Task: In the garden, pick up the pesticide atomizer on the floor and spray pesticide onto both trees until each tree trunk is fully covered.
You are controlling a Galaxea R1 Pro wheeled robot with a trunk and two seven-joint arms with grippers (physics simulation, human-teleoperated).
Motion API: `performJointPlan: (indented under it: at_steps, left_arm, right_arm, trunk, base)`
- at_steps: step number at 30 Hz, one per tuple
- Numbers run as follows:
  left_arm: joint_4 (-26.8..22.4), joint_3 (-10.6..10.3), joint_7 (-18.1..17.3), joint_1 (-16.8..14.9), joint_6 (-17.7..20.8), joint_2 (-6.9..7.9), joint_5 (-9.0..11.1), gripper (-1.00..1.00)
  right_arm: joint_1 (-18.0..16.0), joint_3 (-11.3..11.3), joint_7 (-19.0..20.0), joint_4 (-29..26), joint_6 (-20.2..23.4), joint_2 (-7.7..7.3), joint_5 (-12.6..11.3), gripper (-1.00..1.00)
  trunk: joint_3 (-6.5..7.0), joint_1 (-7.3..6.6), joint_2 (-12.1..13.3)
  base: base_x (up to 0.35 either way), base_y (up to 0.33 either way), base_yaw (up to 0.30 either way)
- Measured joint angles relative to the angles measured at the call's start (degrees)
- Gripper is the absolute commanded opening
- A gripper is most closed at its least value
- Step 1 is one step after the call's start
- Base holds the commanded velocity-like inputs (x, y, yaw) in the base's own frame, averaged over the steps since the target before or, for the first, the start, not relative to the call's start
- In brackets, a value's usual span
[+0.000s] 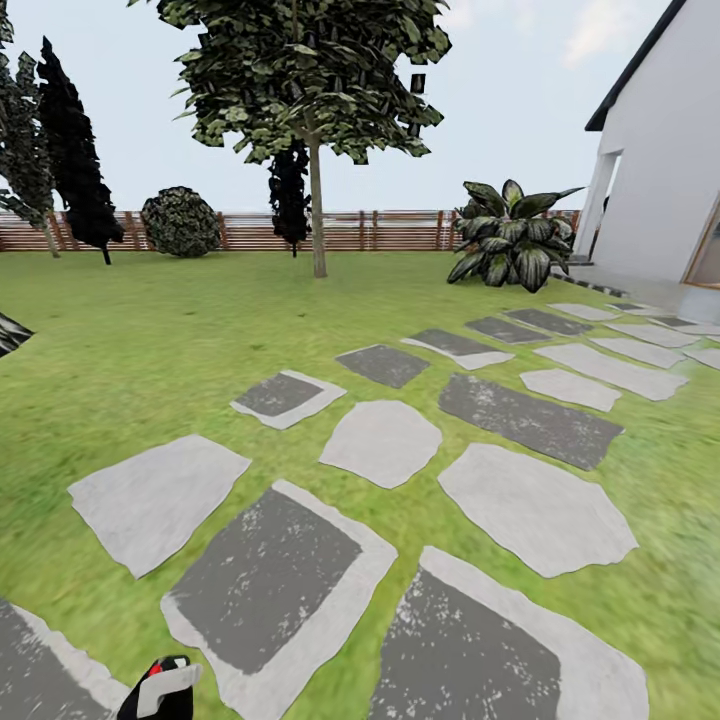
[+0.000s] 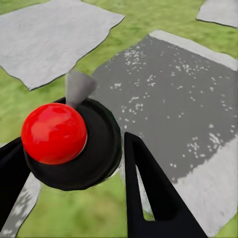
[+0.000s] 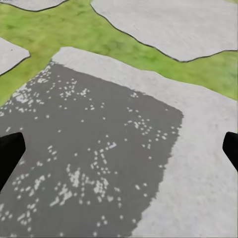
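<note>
Red-capped pesticide atomizer (image 2: 67, 141) (grey nozzle toward the stones) pinched upright in left end effector (image 2: 74, 163); right end effector (image 3: 119, 148) spread.

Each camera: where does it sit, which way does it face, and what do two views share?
Head view: on the head, facing forward over the lawn toward the fence.
Left wrist view: near the left gripper, looking down at the atomizer it holds.
Right wrist view: near the right gripper, fingers apart, looking down.
Shared: both wrist views show a speckled dark stepping stone.
</note>
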Motion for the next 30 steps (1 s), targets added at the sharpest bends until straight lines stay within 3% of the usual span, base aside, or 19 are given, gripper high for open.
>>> performJointPlan:
  at_steps: [30]
  left_arm:
    - [-0.18, 0.0, 0.0, 0.0, 0.0, 0.05, 0.02, -1.0]
  right_arm:
    - [0.0, -0.03, 0.0, 0.0, 0.0, 0.03, 0.01, 1.0]
  trunk:
    - [0.0, 0.0, 0.0]
  base:
    - [0.34, 0.0, 0.0]
